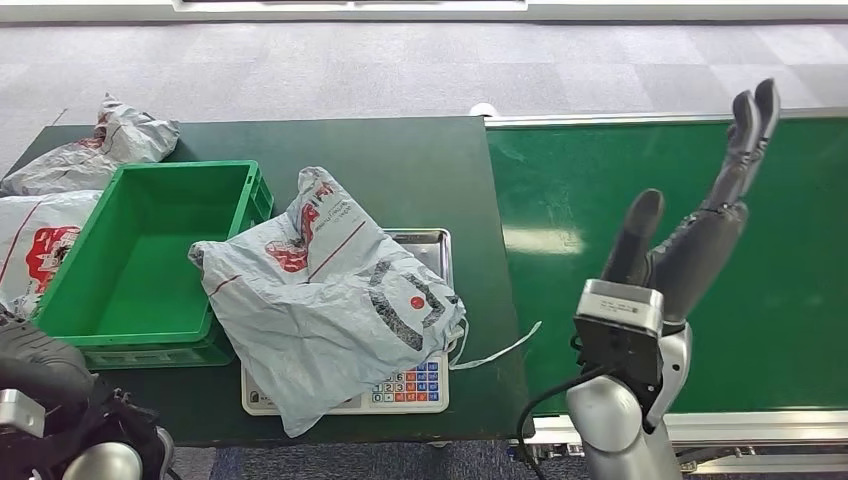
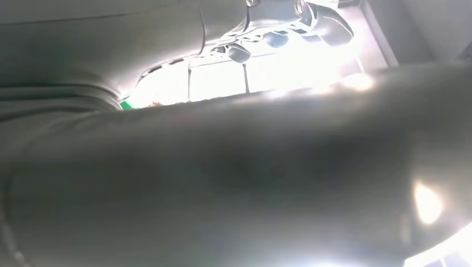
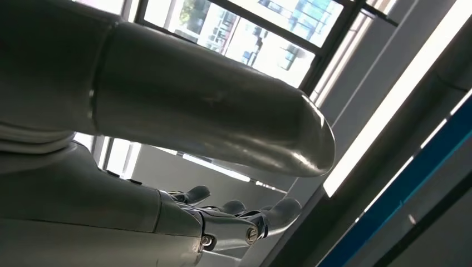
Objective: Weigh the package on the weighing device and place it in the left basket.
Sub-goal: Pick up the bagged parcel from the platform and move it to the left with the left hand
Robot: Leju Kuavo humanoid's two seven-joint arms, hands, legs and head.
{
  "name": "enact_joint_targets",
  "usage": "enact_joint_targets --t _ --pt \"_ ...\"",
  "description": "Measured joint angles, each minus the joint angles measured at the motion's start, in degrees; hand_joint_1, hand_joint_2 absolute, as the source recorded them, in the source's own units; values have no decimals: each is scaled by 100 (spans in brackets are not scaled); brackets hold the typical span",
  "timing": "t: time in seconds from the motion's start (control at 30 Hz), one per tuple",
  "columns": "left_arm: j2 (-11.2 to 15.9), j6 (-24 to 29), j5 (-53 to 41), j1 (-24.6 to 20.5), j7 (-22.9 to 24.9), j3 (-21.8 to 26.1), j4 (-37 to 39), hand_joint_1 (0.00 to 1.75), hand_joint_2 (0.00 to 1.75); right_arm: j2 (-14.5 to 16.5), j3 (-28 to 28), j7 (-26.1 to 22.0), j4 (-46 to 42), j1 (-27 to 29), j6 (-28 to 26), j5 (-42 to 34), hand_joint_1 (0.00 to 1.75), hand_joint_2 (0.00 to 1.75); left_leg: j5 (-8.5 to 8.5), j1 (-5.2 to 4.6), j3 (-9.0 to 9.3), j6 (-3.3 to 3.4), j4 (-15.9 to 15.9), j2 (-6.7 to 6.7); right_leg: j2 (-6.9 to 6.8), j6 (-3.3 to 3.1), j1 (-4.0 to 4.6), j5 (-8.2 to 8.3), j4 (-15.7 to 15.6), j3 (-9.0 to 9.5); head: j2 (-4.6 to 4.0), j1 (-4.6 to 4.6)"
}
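Package (image 1: 325, 305) is seen lying on the weighing device (image 1: 415, 385): a grey crumpled poly mailer with red and black print, draped over most of the steel pan and part of the keypad, one corner overlapping the rim of the left basket (image 1: 140, 265). It is held by neither hand.

Left hand (image 1: 40, 370): seen at the near left corner, low, dark and bunched by the desk edge; finger state cannot be told, and the left wrist view is blurred and overexposed.

Right hand (image 1: 700, 215): raised over the conveyor belt (image 1: 700, 200), well apart from the package. Fingers are extended and spread, pointing up and away, thumb set apart; nothing is gripped. The same splayed fingers (image 3: 278, 211) are shown against windows in the right wrist view.

Desk (image 1: 400, 170): dark green, carrying scale and basket. The basket is green plastic, nothing seen inside.

Further left and back: more grey mailers (image 1: 95, 150) are piled beside and behind the basket.
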Motion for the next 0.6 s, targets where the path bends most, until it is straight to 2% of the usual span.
enact_joint_targets --t 0.03,0.17,0.27,0.37,0.6 --pt "11 -20 65 22 12 2 -21 0 0 -23 -12 -129 -147 175 -85 -140 0 0 -1 0 0 0 0 0 0 1 0 -1 0 0 0 0" --pt "40 -195 325 158 -25 2 -138 0 0 -68 -138 -780 -655 828 -116 -821 0 175 -2 0 1 -1 -1 1 0 0 0 -3 -1 0 0 1" --pt "27 -181 233 262 -44 2 -299 0 0 -22 -373 -1244 -952 1294 66 -1141 0 175 -2 0 1 -1 -1 3 -1 0 0 -3 -1 1 0 0" --pt "18 -76 163 279 -30 10 -384 0 0 49 -596 -1626 -1172 1690 3 -1247 0 175 -2 0 1 -1 -1 2 -4 0 0 -3 -1 4 0 1" --pt "17 -86 328 343 -52 119 -389 0 0 166 -811 -2002 -1705 2514 -283 -1332 0 175 -2 0 2 -1 -1 5 -3 0 0 -4 -1 3 0 1"
